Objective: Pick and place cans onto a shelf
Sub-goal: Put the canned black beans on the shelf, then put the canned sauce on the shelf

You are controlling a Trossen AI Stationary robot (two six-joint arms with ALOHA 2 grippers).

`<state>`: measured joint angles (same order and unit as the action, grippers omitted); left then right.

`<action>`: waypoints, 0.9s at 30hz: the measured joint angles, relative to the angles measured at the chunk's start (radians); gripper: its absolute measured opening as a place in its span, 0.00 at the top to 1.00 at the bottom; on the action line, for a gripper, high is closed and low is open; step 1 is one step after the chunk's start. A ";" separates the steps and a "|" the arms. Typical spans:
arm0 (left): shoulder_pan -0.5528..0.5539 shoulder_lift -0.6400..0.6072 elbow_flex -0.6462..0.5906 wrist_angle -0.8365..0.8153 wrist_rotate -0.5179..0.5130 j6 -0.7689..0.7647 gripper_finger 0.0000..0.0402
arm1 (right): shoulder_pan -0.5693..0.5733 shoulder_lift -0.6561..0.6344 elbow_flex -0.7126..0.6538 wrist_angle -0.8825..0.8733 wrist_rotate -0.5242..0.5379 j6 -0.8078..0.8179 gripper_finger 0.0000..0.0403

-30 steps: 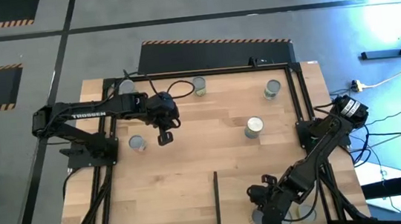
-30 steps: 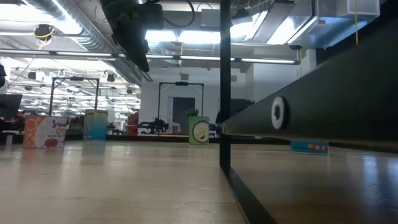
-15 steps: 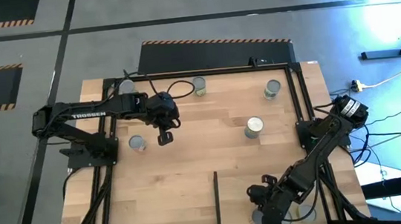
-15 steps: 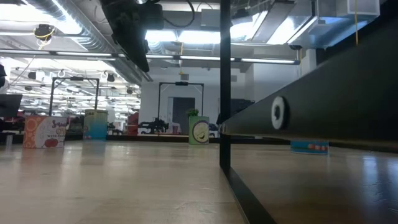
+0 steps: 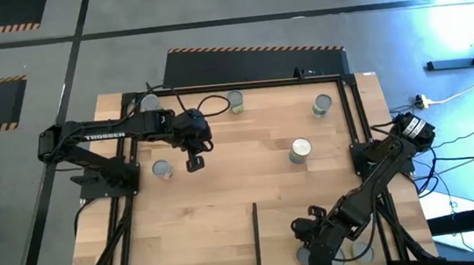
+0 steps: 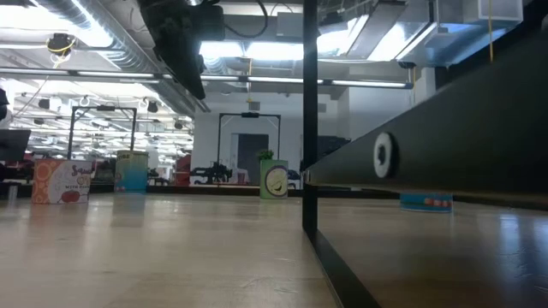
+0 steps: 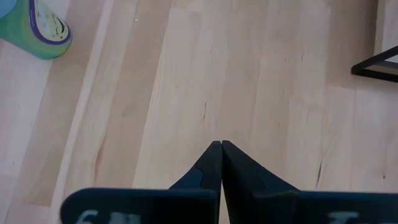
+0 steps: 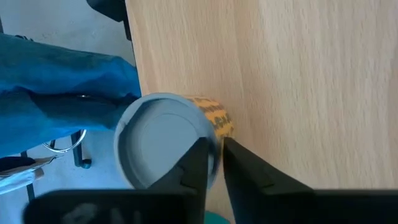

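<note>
While the left tool stays shut, six cans (image 5: 300,150) dot the table (image 5: 226,195).

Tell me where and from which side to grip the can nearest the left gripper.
Grip the can across its round side wall, coming straight down from above. It stands upright with its grey top up and bare table around it. The left gripper, shut, hovers just beside it and must open first.

Upright cans (image 5: 300,150) — scattered; shelf (image 5: 283,233) — near corner
</note>
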<state>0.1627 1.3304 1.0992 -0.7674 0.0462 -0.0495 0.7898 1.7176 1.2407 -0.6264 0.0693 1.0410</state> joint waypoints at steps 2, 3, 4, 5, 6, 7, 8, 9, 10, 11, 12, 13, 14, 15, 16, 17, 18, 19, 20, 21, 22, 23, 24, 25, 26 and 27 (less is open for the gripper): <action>0.000 0.000 0.000 -0.003 0.000 0.005 1.00 | -0.001 0.000 0.000 0.000 0.000 -0.001 0.83; 0.000 0.000 0.000 -0.003 0.000 0.008 1.00 | -0.001 0.000 0.000 0.000 0.000 -0.002 0.81; 0.000 0.000 0.000 -0.003 0.001 0.008 1.00 | -0.001 0.000 0.000 0.000 0.000 -0.002 0.80; 0.000 0.000 0.000 -0.003 0.011 0.009 1.00 | -0.002 0.000 0.000 0.000 0.000 -0.002 0.80; 0.000 0.000 0.000 -0.003 0.027 0.021 1.00 | -0.002 0.000 0.000 0.000 0.000 -0.002 0.80; 0.000 0.000 0.000 -0.003 0.044 0.036 1.00 | -0.003 0.000 0.000 0.000 0.000 -0.002 0.79; 0.000 0.000 0.000 -0.003 0.062 0.053 1.00 | -0.004 0.000 0.000 0.000 0.000 -0.002 0.79; 0.000 0.000 0.000 -0.003 0.084 0.070 1.00 | -0.004 0.000 0.000 0.000 -0.001 -0.002 0.79; 0.000 0.000 0.000 -0.003 0.110 0.086 1.00 | -0.005 0.000 0.001 -0.001 -0.001 -0.002 0.79; 0.000 0.000 0.000 -0.003 0.141 0.102 1.00 | -0.005 0.000 0.005 -0.002 -0.001 -0.003 0.79; 0.000 0.000 0.000 -0.003 0.173 0.117 1.00 | -0.005 0.000 0.009 -0.002 0.000 -0.005 0.79; 0.000 0.000 0.000 -0.003 0.208 0.135 1.00 | -0.005 0.000 0.015 -0.002 0.000 -0.010 0.79; 0.000 0.000 0.000 -0.003 0.238 0.151 1.00 | -0.005 0.000 0.022 -0.004 0.000 -0.023 0.79; 0.000 0.000 0.000 -0.003 0.272 0.168 1.00 | -0.005 0.000 0.029 -0.007 0.000 -0.030 0.79; 0.000 0.000 0.000 -0.003 0.310 0.187 1.00 | -0.005 0.000 0.038 -0.014 0.000 -0.033 0.79; 0.000 0.000 0.000 -0.003 0.348 0.205 1.00 | -0.005 0.000 0.048 -0.027 0.000 -0.033 0.79; 0.000 0.000 0.000 -0.005 0.385 0.219 1.00 | -0.005 0.000 0.059 -0.043 0.000 -0.032 0.79; 0.000 0.000 0.000 -0.009 0.416 0.233 1.00 | -0.005 0.000 0.070 -0.061 0.000 -0.029 0.79; 0.000 0.000 0.000 -0.016 0.438 0.245 1.00 | -0.005 0.000 0.082 -0.080 0.000 -0.028 0.79; 0.000 0.000 0.000 -0.025 0.447 0.256 1.00 | -0.005 0.000 0.100 -0.105 -0.001 -0.028 0.79; 0.000 0.000 0.000 -0.043 0.445 0.265 1.00 | -0.005 0.000 0.120 -0.128 -0.001 -0.028 0.79; 0.000 0.000 0.000 -0.066 0.434 0.269 1.00 | -0.005 0.000 0.142 -0.147 0.000 -0.028 0.79; 0.000 0.000 0.000 -0.093 0.417 0.269 1.00 | -0.005 0.000 0.165 -0.169 0.007 -0.030 0.79; 0.000 0.000 0.000 -0.125 0.398 0.270 1.00 | -0.005 0.000 0.190 -0.201 0.020 -0.032 0.79; 0.000 0.000 0.000 -0.159 0.385 0.271 1.00 | -0.005 0.000 0.217 -0.236 0.039 -0.033 0.79; 0.000 0.000 0.000 -0.193 0.379 0.272 1.00 | -0.005 0.000 0.244 -0.268 0.054 -0.035 0.79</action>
<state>0.1631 1.3300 1.0992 -0.9606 0.4249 0.2225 0.7853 1.7176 1.4850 -0.8946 0.1234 1.0057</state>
